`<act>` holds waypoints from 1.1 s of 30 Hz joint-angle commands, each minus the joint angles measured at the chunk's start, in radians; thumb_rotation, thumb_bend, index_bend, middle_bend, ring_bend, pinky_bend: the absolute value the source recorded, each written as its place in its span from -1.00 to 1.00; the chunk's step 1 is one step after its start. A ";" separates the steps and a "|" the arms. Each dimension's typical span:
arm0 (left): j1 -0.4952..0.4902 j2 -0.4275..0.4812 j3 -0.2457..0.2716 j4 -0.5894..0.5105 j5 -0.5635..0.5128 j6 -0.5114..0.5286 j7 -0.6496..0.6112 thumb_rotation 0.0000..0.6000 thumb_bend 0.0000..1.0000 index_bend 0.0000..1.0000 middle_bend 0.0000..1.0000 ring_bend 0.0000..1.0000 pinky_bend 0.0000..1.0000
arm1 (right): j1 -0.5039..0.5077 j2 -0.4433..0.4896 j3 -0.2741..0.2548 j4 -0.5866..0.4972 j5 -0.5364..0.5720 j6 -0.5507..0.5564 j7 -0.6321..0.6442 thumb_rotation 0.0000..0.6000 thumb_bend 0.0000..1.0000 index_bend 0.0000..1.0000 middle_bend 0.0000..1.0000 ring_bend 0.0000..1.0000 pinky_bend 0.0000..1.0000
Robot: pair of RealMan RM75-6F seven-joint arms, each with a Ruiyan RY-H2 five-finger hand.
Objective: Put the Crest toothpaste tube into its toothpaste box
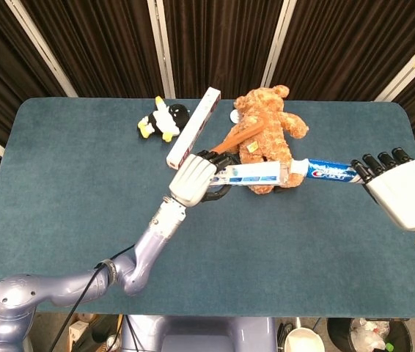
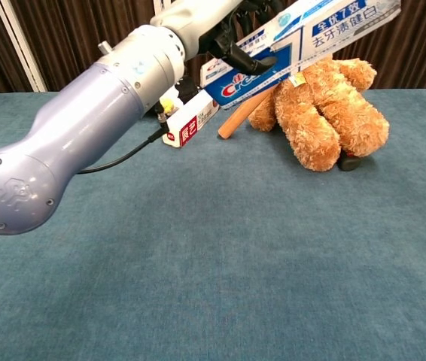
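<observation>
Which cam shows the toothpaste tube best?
Head view. The toothpaste tube shows almost whole there, held by the right hand, cap end toward the box in the left hand. Chest view doesn't show the tube.

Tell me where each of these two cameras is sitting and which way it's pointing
Head view: high above the near edge, looking down on the whole table; both arms show, left hand holding the Crest box, right hand holding the toothpaste tube.
Chest view: at chest height, well above the table top, facing down across it toward the curtain; only the left arm shows, large in the foreground.
Shared: the left hand and box, the teddy bear, the orange stick and the red-and-white box.
</observation>
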 commanded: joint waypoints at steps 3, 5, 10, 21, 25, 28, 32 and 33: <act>0.002 0.003 0.004 0.008 -0.010 0.009 -0.003 1.00 -0.15 -0.28 -0.04 -0.13 -0.09 | 0.001 -0.015 -0.004 -0.003 -0.016 -0.001 -0.007 1.00 -0.19 0.30 0.40 0.35 0.16; 0.001 0.007 0.003 0.006 -0.013 0.011 -0.004 1.00 -0.15 -0.28 -0.04 -0.13 -0.09 | 0.002 -0.019 -0.005 -0.005 -0.020 -0.004 -0.012 1.00 -0.19 0.30 0.40 0.35 0.16; -0.010 0.012 0.001 -0.003 -0.018 0.007 -0.007 1.00 -0.15 -0.28 -0.04 -0.13 -0.09 | 0.003 -0.020 -0.004 -0.008 -0.026 -0.008 -0.024 1.00 -0.19 0.30 0.40 0.35 0.16; -0.025 0.018 0.020 -0.032 -0.023 0.001 0.027 1.00 -0.15 -0.28 -0.05 -0.13 -0.09 | -0.004 -0.019 -0.004 0.001 -0.034 -0.003 -0.028 1.00 -0.19 0.30 0.40 0.35 0.16; -0.032 0.018 0.017 -0.038 -0.026 0.000 0.037 1.00 -0.15 -0.28 -0.05 -0.13 -0.09 | -0.004 -0.021 -0.006 0.002 -0.044 0.000 -0.030 1.00 -0.19 0.30 0.40 0.35 0.16; -0.040 0.017 0.012 -0.047 -0.031 -0.003 0.048 1.00 -0.15 -0.28 -0.05 -0.13 -0.09 | -0.003 -0.019 -0.006 0.001 -0.052 0.001 -0.035 1.00 -0.19 0.30 0.40 0.35 0.16; -0.055 0.017 0.003 -0.068 -0.036 -0.005 0.073 1.00 -0.15 -0.28 -0.05 -0.14 -0.09 | -0.001 -0.016 -0.004 -0.004 -0.057 0.000 -0.038 1.00 -0.19 0.30 0.40 0.35 0.16; -0.058 0.018 0.001 -0.073 -0.039 -0.007 0.080 1.00 -0.15 -0.28 -0.05 -0.14 -0.09 | 0.000 -0.015 -0.004 -0.003 -0.060 -0.001 -0.041 1.00 -0.19 0.30 0.40 0.35 0.16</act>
